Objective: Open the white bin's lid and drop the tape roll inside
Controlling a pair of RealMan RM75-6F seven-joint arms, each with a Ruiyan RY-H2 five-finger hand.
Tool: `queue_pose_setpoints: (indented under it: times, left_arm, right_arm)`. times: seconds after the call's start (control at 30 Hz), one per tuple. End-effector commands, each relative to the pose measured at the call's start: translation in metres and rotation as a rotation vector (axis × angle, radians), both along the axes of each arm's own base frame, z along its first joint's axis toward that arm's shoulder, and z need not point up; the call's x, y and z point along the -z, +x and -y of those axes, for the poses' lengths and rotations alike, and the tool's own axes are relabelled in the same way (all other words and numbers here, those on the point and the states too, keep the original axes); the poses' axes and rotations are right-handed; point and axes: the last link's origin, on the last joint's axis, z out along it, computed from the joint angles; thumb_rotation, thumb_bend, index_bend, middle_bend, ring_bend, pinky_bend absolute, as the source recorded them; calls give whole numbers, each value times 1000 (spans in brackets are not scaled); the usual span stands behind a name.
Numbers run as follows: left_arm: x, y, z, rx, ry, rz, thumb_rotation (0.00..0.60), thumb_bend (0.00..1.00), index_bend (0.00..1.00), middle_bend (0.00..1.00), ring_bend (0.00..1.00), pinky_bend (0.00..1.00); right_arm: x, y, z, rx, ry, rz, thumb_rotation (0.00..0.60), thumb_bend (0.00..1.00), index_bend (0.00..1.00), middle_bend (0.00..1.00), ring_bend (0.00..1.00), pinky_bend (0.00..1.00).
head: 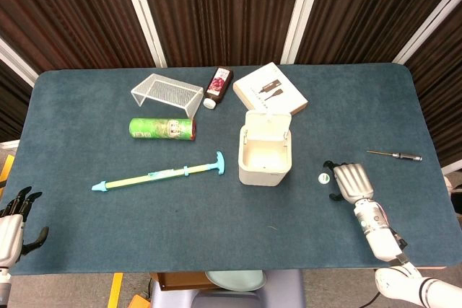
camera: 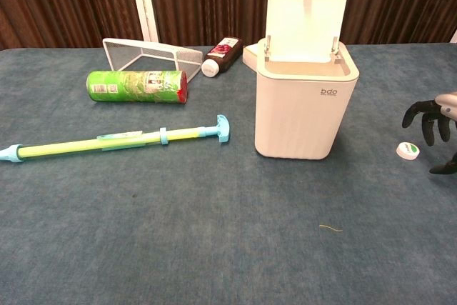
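The white bin (head: 265, 154) (camera: 305, 101) stands mid-table with its lid (camera: 305, 21) swung up and open. A small white tape roll with a green face (head: 325, 177) (camera: 408, 151) lies flat on the cloth to the bin's right. My right hand (head: 348, 179) (camera: 433, 123) hovers just right of the roll, fingers spread and curved down over it, holding nothing. My left hand (head: 13, 220) rests open off the table's near left corner, shown only in the head view.
A yellow rod with blue ends (head: 160, 174), a green can (head: 162, 128), a wire rack (head: 167, 92), a dark bottle (head: 218, 86) and a white box (head: 270, 91) lie left of and behind the bin. A screwdriver (head: 394, 155) sits at the far right.
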Motion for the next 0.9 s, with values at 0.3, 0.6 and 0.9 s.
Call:
queue_pose_setpoints:
  times: [0.3, 0.6, 0.9]
  left_arm:
    - [0, 0, 0, 0, 0, 3, 600, 369, 174, 70, 168, 300]
    - [0, 0, 0, 0, 0, 3, 600, 369, 174, 71, 168, 300]
    - [-1, 0, 0, 2, 2, 1, 600, 369, 174, 70, 168, 301]
  right_arm:
    - [11, 3, 12, 0, 5, 11, 600, 366, 456, 611, 544, 661]
    - [16, -1, 16, 24, 17, 2, 600, 370, 430, 611, 543, 661]
    - [22, -2, 18, 32, 24, 8, 600, 370, 440, 611, 543, 661]
